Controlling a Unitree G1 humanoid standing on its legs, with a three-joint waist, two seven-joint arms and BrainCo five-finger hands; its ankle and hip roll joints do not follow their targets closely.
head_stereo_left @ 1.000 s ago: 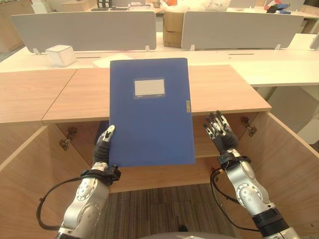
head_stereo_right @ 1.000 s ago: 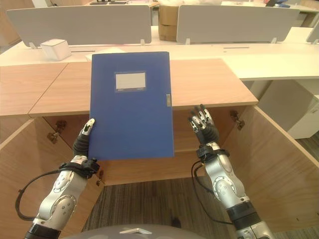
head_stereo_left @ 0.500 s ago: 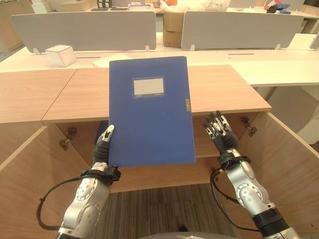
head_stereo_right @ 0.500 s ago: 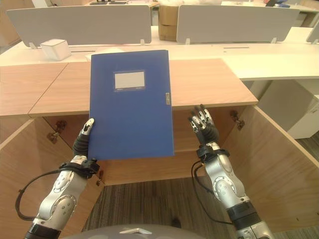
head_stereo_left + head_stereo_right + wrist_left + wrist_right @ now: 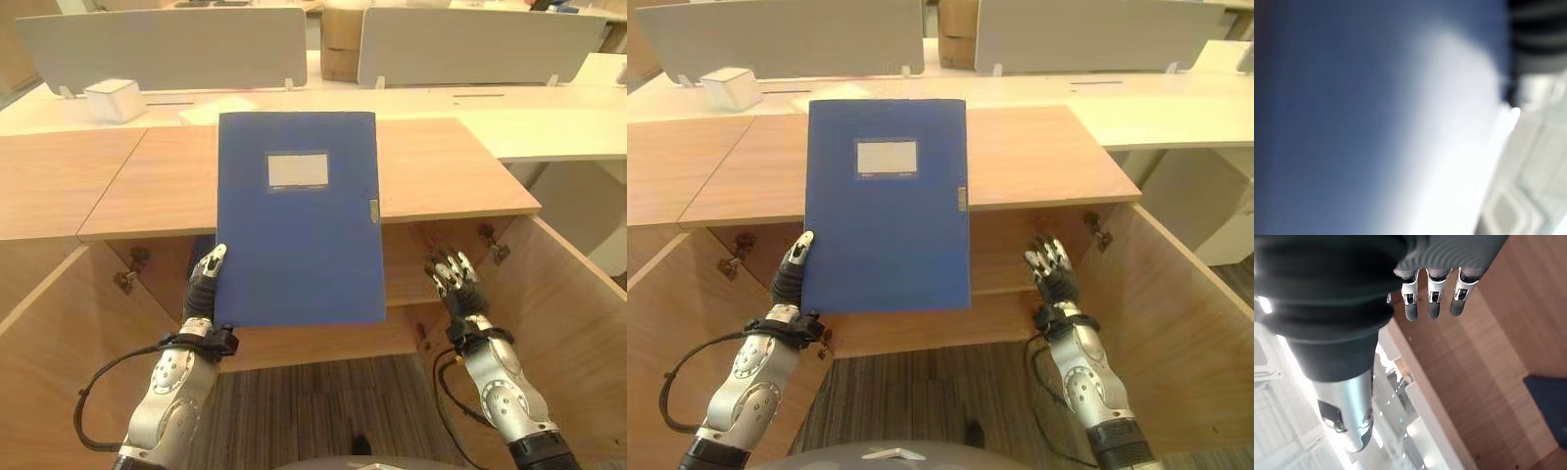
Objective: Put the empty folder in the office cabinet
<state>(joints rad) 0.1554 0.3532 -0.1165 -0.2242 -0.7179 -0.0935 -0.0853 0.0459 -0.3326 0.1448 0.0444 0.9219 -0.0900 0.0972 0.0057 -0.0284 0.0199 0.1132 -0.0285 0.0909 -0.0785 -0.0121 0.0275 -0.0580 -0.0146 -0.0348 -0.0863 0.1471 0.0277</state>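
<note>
Right hand (image 5: 453, 279) lowered, left hand (image 5: 204, 284) gripping folder (image 5: 297, 215) (fingers hidden).

Silver-grey arms, dark ribbed wrist covers, silver fingers (image 5: 1431, 295) with dark tips.

A white box (image 5: 115, 100) sat on the white worktop (image 5: 549, 122) before grey divider screens (image 5: 167, 49); cardboard boxes (image 5: 339, 39) stood behind.
</note>
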